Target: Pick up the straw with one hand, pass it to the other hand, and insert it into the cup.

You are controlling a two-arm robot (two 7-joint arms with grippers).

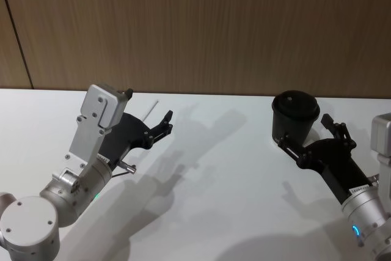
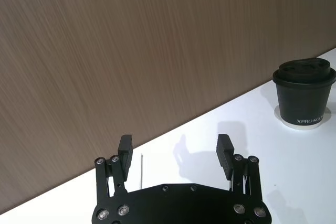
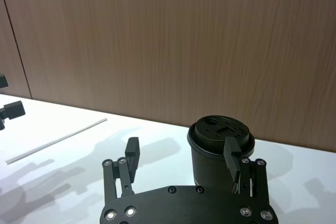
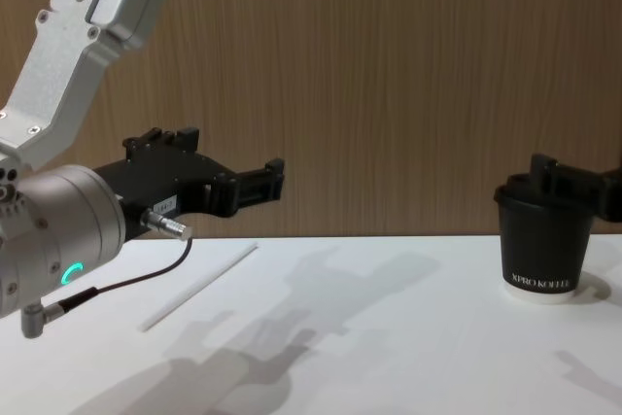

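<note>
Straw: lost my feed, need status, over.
Left gripper open, hovering over straw. Straw flat on table, untouched. Right gripper open, close beside lidded cup.

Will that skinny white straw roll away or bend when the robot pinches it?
The straw looks thin and round, lying flat on the smooth table, so a nudge would probably roll it. It lies straight, so probably fairly stiff and, being so slim, very light. A hard pinch from the left gripper might squash it.
</note>
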